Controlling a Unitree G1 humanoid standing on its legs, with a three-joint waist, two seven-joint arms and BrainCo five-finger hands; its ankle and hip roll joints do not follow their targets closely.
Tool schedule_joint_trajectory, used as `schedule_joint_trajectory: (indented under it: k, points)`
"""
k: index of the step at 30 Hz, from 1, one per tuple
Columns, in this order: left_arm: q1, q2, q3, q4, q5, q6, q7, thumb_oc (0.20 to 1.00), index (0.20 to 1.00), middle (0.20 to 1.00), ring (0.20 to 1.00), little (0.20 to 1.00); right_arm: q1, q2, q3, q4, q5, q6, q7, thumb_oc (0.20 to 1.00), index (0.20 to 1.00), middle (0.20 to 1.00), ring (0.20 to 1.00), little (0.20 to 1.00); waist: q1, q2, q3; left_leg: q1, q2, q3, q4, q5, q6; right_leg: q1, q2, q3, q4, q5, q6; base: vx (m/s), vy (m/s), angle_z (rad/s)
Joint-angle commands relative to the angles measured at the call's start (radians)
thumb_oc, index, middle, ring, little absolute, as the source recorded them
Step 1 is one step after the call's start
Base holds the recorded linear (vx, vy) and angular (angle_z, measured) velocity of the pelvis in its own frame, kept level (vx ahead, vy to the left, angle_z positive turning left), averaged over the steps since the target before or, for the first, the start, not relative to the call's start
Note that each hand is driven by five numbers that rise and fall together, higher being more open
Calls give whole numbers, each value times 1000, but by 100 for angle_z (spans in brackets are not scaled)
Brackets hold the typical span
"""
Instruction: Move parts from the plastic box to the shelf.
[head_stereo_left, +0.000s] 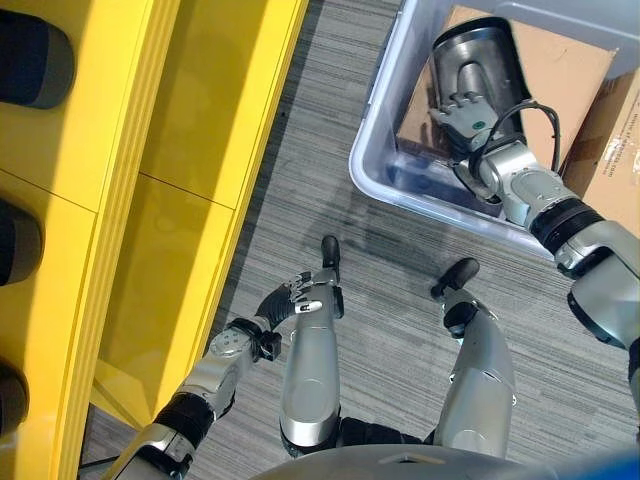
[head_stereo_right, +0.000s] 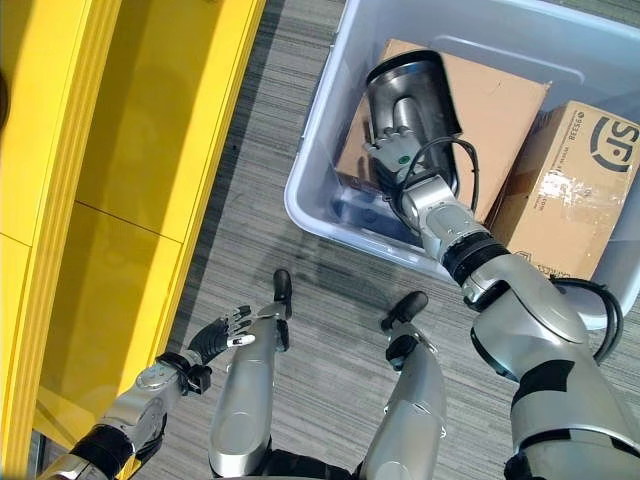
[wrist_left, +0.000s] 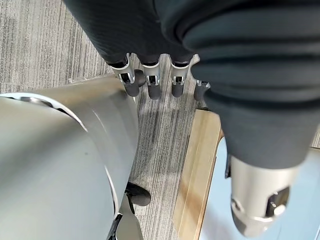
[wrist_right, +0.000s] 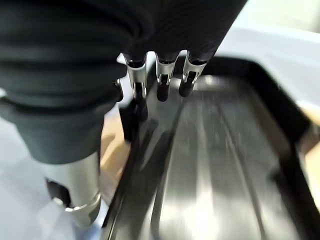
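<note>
Right hand (head_stereo_right: 392, 148) reaches into the clear plastic box (head_stereo_right: 320, 215) on the grey carpet floor (head_stereo_left: 330, 200) and lies against the lower end of a dark metal part (head_stereo_right: 415, 95), a long tray-like piece with a ribbed silvery inner face and a black rim. The part leans tilted inside the box, resting on a brown cardboard carton (head_stereo_right: 500, 110). In the right wrist view the fingers (wrist_right: 162, 82) are nearly straight, tips down over the part's (wrist_right: 220, 165) grooved face near its edge, thumb (wrist_right: 75, 200) set off to the side past the rim; fingers relaxed and spread, not wrapped round the part, whether the tips actually press on it is hard to tell. A second brown cardboard carton (head_stereo_right: 565, 180) sits in the box just beside the first, on the robot's right. Left hand (head_stereo_left: 290, 295) hangs low at the robot's left, well apart from the box, near the yellow shelf (head_stereo_left: 120, 200); in the left wrist view its fingers (wrist_left: 150, 82) are loosely extended with nothing in them, above the carpet and a pale wooden edge (wrist_left: 197, 170). Dark rounded items (head_stereo_left: 30, 60) sit on the shelf levels at the far left.
</note>
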Motion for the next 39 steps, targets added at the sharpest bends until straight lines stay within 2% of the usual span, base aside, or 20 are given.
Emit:
schedule_joint_trajectory:
  k: [1, 2, 4, 11, 18, 19, 20, 21, 23, 25, 26, 27, 28, 29, 31, 34, 37, 39]
  points:
    - [88, 58, -39, -40, 9, -12, -25, 1000, 1000, 1000, 1000, 1000, -15, -13, 20, -34, -142, -159, -97, 1000, 1000, 1000, 1000, 1000, 20, -10, -35, -56, 22, 8, 26, 12, 15, 43, -13, 24, 14, -43, 119, 0, 0, 0]
    - [88, 58, -39, -40, 9, -12, -25, 1000, 1000, 1000, 1000, 1000, -15, -13, 20, -34, -142, -159, -97, 1000, 1000, 1000, 1000, 1000, 20, -10, -35, -56, 22, 8, 26, 12, 15, 43, -13, 24, 14, -43, 119, 0, 0, 0]
    - [98, 60, -29, -28, 6, -29, -28, 1000, 1000, 1000, 1000, 1000, -7, -37, 46, -110, -209, -202, -113, 1000, 1000, 1000, 1000, 1000, 18, -18, -35, -52, 26, 8, 28, 13, 14, 49, -12, 22, 13, -44, 121, -2, -18, -1]
    - [102, 66, -28, 0, 9, -63, -42, 1000, 1000, 1000, 1000, 1000, -5, -67, 89, -100, -336, -178, -148, 1000, 1000, 1000, 1000, 1000, 21, -23, -35, -46, 29, 6, 25, 16, 13, 55, -9, 22, 16, -46, 120, 0, -4, 0]
    - [122, 88, -22, 13, 0, -90, -57, 1000, 1000, 1000, 1000, 1000, 1, -145, 109, -28, -472, -178, -101, 1000, 1000, 1000, 1000, 1000, 21, -32, -35, -38, 37, 5, 25, 18, 9, 65, -8, 18, 20, -51, 120, 12, -20, 0]
    - [133, 90, -23, 16, -4, -94, -60, 1000, 1000, 1000, 1000, 1000, 10, -155, 113, -13, -482, -171, -98, 1000, 1000, 1000, 1000, 1000, 20, -32, -35, -14, 36, -2, 33, -9, -3, 83, -10, 30, 32, -75, 136, 75, -23, -3]
    - [135, 96, -23, 8, -6, -92, -60, 1000, 1000, 1000, 1000, 1000, 11, -175, 115, 8, -477, -150, -88, 1000, 1000, 1000, 1000, 1000, 18, -33, -35, -12, 39, 1, 34, -9, -4, 85, -12, 30, 34, -76, 137, 77, -31, -9]
    - [138, 105, -26, -4, -8, -86, -62, 1000, 1000, 1000, 1000, 1000, 13, -191, 105, 42, -429, -89, -97, 1000, 1000, 1000, 1000, 1000, 17, -33, -35, -9, 39, 1, 34, -9, -4, 85, -11, 31, 34, -74, 136, 3, -23, -9]
    - [143, 107, -26, -7, -7, -87, -65, 1000, 1000, 1000, 1000, 1000, 14, -201, 98, 63, -349, -57, -122, 1000, 1000, 1000, 1000, 1000, 15, -33, -35, -7, 39, 1, 34, -10, -3, 86, -10, 33, 32, -74, 135, 3, -9, -3]
    - [145, 101, -31, -13, -5, -83, -61, 1000, 1000, 1000, 1000, 1000, 19, -207, 82, 77, -155, 2, -179, 1000, 1000, 1000, 1000, 1000, 9, -32, -35, -1, 39, 4, 32, -11, -3, 89, -8, 36, 29, -73, 136, 0, 0, 0]
    - [146, 100, -32, -14, -4, -83, -59, 1000, 1000, 1000, 1000, 1000, 21, -208, 80, 78, -119, 12, -188, 1000, 1000, 1000, 1000, 1000, 9, -32, -35, 0, 38, 4, 32, -12, -2, 89, -7, 37, 28, -72, 136, 0, 0, 0]
    - [144, 98, -34, -19, -2, -79, -57, 1000, 1000, 1000, 1000, 1000, 26, -205, 58, 80, 25, 30, -214, 1000, 1000, 1000, 1000, 1000, 6, -31, -35, 0, 38, 5, 30, -10, -2, 89, -6, 38, 23, -69, 136, -71, 4, -1]
    - [139, 95, -32, -19, 2, -81, -56, 1000, 1000, 1000, 1000, 1000, 28, -204, 34, 78, 96, 33, -227, 1000, 1000, 1000, 1000, 1000, 3, -31, -35, -18, 40, 14, 24, 12, 11, 75, -4, 28, 10, -46, 120, -75, 13, -2]
    - [134, 83, -37, -25, 9, -76, -49, 1000, 1000, 1000, 1000, 1000, 62, -183, -43, 71, 267, 28, -277, 1000, 1000, 1000, 1000, 1000, -8, -28, -35, -18, 39, 17, 23, 10, 12, 74, 0, 34, 3, -42, 120, -72, 17, -2]
    - [131, 79, -42, -25, 4, -77, -40, 1000, 1000, 1000, 1000, 1000, 85, -162, -101, 64, 363, 7, -281, 1000, 1000, 1000, 1000, 1000, -14, -27, -35, -15, 38, 19, 23, 8, 13, 74, 1, 39, 1, -42, 120, 4, 17, -1]
    - [117, 63, -32, -44, -1, -49, -24, 1000, 1000, 1000, 1000, 1000, 151, -109, -225, 24, 441, -46, -206, 1000, 1000, 1000, 1000, 1000, -30, -22, -35, -12, 31, 20, 27, 0, 15, 69, 4, 55, 0, -44, 118, 8, 50, -6]
    - [94, 42, -25, -46, 5, -23, -20, 1000, 1000, 1000, 1000, 1000, 166, -63, -250, -45, 283, -49, -110, 1000, 1000, 1000, 1000, 1000, -37, -13, -35, -12, 23, 21, 34, -6, 15, 63, 1, 65, 6, -47, 117, 8, 54, -9]
    - [88, 37, -22, -39, 6, -19, -22, 1000, 1000, 1000, 1000, 1000, 161, -61, -225, -62, 197, -46, -94, 1000, 1000, 1000, 1000, 1000, -36, -9, -35, -11, 22, 23, 35, -7, 17, 62, -1, 66, 12, -49, 116, 8, 27, -6]
